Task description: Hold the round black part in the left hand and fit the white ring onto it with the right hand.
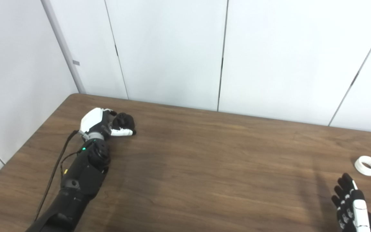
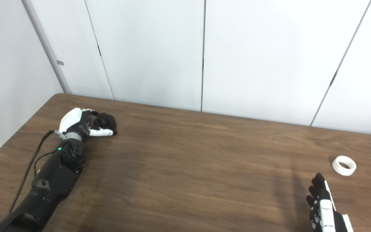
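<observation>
my left hand (image 1: pixel 103 124) fingers curled around round black part (image 1: pixel 124 121), low over table (image 1: pixel 204 167) | my right hand (image 1: pixel 349 201) fingers apart, empty | white ring (image 1: pixel 367 165) flat, just ahead-right of right fingertips, right hand nearer

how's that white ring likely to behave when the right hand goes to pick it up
The white ring lies flat on the table, so it probably won't roll unless tipped on edge. It looks rigid and small, likely light, so it may skid on the smooth wood when nudged. The right hand is open beside it, not touching.
</observation>
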`<state>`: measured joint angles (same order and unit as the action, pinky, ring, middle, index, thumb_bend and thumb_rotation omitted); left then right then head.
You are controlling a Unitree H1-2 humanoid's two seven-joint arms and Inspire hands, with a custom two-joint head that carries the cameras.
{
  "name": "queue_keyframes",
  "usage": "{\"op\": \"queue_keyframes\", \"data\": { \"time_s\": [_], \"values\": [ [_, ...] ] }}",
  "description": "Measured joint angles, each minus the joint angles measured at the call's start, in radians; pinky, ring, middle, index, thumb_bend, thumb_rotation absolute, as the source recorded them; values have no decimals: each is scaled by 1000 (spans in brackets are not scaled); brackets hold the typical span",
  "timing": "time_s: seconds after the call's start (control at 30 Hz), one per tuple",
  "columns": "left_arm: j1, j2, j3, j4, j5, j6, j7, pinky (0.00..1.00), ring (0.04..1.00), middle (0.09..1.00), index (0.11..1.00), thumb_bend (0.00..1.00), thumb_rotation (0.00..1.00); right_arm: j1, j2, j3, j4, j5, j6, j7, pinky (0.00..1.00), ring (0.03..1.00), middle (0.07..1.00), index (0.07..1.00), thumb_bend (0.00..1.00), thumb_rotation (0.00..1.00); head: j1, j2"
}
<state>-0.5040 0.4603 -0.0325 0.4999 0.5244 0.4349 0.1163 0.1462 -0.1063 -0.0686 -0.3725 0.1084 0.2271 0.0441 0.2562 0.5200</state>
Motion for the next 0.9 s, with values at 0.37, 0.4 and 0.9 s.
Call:
{"op": "queue_keyframes", "data": {
  "time_s": [0.37, 0.4, 0.9],
  "values": [
    [-1, 0, -38, 18, -4, -16, 21, 1000, 973, 914, 755, 982, 338, 1, -1, -7, -1, 2, 2, 0, 1000, 1000, 1000, 1000, 290, 1000, 0, 6],
    [-1, 0, -39, 19, -4, -17, 24, 1000, 973, 913, 754, 982, 339, 1, -1, -9, -1, 2, 2, 0, 1000, 1000, 1000, 1000, 292, 1000, -3, 6],
    [-10, 7, -43, 39, -7, -24, 28, 1000, 972, 901, 729, 958, 320, 1, -2, -9, 0, -1, 2, 0, 1000, 1000, 1000, 1000, 300, 1000, -3, 6]
  ]
}}
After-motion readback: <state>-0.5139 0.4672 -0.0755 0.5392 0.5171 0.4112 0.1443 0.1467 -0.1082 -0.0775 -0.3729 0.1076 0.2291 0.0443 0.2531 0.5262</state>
